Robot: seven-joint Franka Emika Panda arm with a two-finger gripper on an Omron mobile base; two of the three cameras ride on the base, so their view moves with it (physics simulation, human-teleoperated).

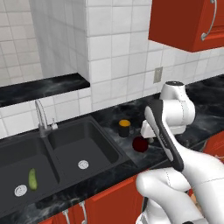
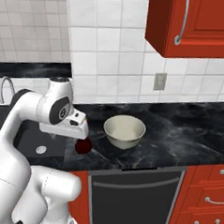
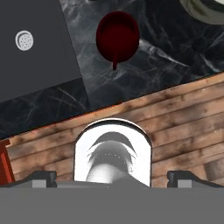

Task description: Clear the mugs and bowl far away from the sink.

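Note:
A black mug [image 1: 124, 128] with an orange inside stands on the dark counter just right of the black double sink [image 1: 65, 153]. A dark red apple [image 1: 140, 144] [image 2: 83, 146] [image 3: 117, 37] sits nearer the counter's front edge. The cream bowl [image 2: 124, 131] rests to the right of it, and its rim [image 3: 203, 8] shows at the top right of the hand view. My gripper [image 3: 113, 177] hangs open and empty above the counter's front edge, with the red apple ahead of its fingertips [image 3: 43, 177]. In the left base view my arm hides the bowl.
A green cucumber [image 1: 32, 178] lies in the sink's left basin, and the curved faucet [image 1: 41, 116] rises behind the basins. Red wall cabinets [image 2: 194, 25] hang above the counter at right. A dark dishwasher front [image 2: 136, 200] sits below the bowl.

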